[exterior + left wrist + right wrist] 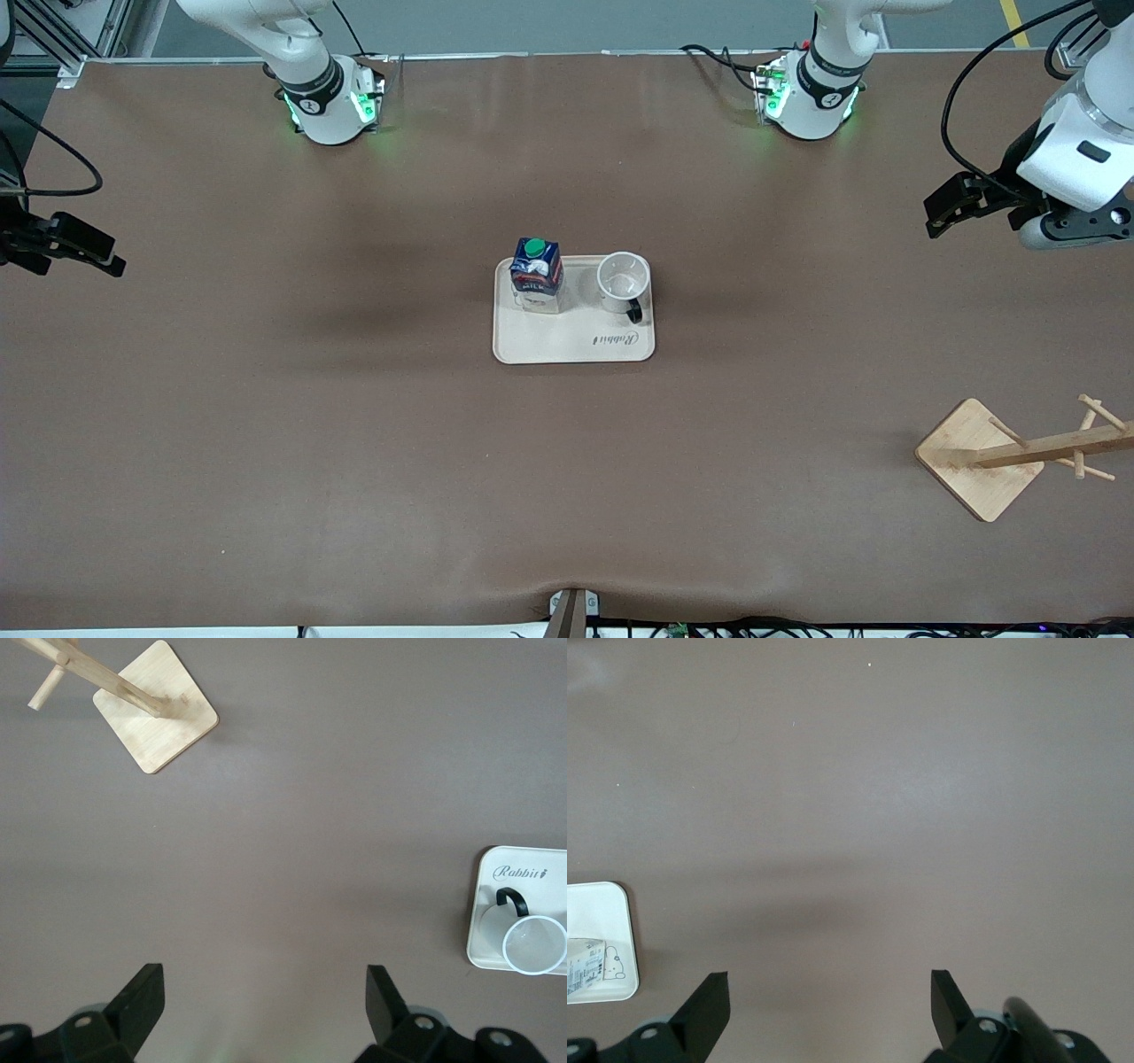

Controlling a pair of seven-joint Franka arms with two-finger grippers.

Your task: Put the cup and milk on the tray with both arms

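The cream tray (549, 347) lies in the middle of the table. The dark blue milk carton (537, 273) with its green cap stands upright on it. The white cup (623, 283) with a black handle stands upright beside the carton, toward the left arm's end of the tray. My left gripper (941, 213) is open and empty, up over the table's left-arm end. My right gripper (102, 257) is open and empty over the table's right-arm end. The left wrist view shows the cup (534, 944) on the tray (518, 870). The right wrist view shows a tray corner (616, 904) and part of the carton (589, 967).
A wooden rack with a square base (979, 456) and pegs stands near the front camera at the left arm's end of the table. It also shows in the left wrist view (156, 719). The brown table (354, 443) surrounds the tray.
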